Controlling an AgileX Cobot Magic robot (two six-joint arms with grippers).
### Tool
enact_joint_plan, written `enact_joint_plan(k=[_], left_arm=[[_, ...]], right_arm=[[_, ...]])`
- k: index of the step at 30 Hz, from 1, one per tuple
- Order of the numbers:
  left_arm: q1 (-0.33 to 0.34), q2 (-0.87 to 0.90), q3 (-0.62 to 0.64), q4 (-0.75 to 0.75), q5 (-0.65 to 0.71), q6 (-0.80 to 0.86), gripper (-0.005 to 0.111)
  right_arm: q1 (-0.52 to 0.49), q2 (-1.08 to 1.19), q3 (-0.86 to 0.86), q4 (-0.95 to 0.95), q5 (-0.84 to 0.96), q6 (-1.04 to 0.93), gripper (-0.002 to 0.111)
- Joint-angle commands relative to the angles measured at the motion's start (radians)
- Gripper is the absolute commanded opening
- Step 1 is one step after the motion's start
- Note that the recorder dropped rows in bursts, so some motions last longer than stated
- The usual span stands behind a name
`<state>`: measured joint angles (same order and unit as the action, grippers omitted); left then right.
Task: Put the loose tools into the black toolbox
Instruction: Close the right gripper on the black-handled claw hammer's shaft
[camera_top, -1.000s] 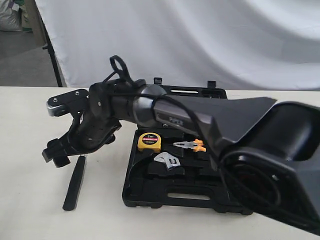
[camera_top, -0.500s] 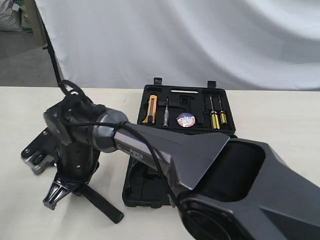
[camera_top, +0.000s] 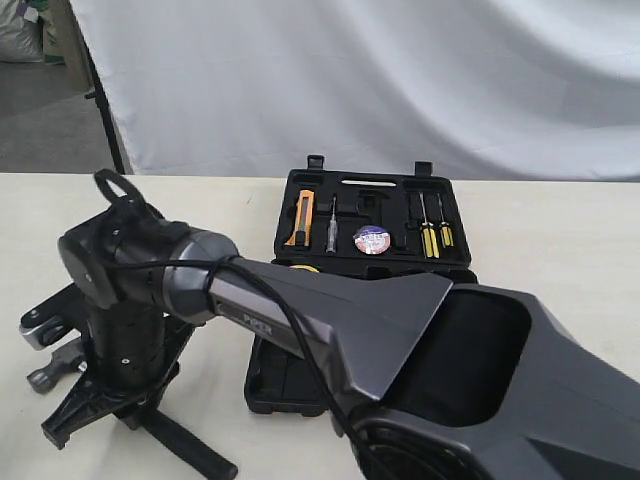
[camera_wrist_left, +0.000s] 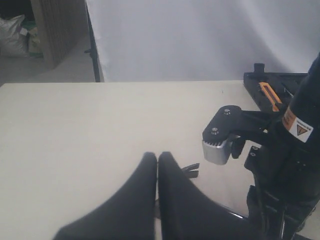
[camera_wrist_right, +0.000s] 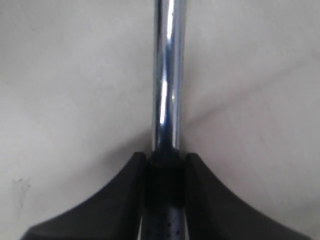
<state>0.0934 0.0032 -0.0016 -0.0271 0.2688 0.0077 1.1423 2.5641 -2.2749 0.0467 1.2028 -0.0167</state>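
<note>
My right gripper (camera_top: 118, 405) has reached across to the left side of the table and is shut on the claw hammer where the steel shaft (camera_wrist_right: 165, 75) meets the black handle (camera_top: 195, 452). The hammer's head (camera_top: 50, 376) lies low by the tabletop, and its claw (camera_wrist_left: 190, 170) shows in the left wrist view. My left gripper (camera_wrist_left: 157, 159) is shut and empty over bare table. The black toolbox (camera_top: 365, 182) lies open behind, with the dark tape roll (camera_top: 371, 240) in its far half. My right arm hides the wrench.
An orange utility knife (camera_top: 303, 218) and screwdrivers (camera_top: 428, 235) sit in the toolbox's far half. A sliver of the yellow tape measure (camera_top: 303, 267) peeks over the arm. The right arm's large body (camera_top: 420, 350) covers the toolbox's near half. A white backdrop hangs behind.
My right arm has swung left and down toward the table's front to grip the hammer, uncovering the toolbox's far half and covering the near half.
</note>
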Motion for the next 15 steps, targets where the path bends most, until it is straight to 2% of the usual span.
enact_joint_plan(k=[1, 3, 5, 12, 15], left_arm=[[0.002, -0.003, 0.002, -0.003, 0.001, -0.008, 0.001], [0.002, -0.003, 0.002, -0.003, 0.001, -0.008, 0.001], [0.002, -0.003, 0.002, -0.003, 0.001, -0.008, 0.001], [0.002, -0.003, 0.002, -0.003, 0.001, -0.008, 0.001], [0.002, -0.003, 0.002, -0.003, 0.001, -0.008, 0.001]], right_arm=[[0.038, 0.002, 0.027, -0.198, 0.018, 0.1, 0.031], [0.051, 0.0, 0.027, -0.212, 0.018, 0.089, 0.046], [0.057, -0.005, 0.017, -0.201, 0.018, 0.071, 0.052], [0.033, -0.026, -0.086, -0.206, 0.018, 0.08, 0.052], [0.013, -0.024, -0.104, -0.169, -0.087, 0.083, 0.052]])
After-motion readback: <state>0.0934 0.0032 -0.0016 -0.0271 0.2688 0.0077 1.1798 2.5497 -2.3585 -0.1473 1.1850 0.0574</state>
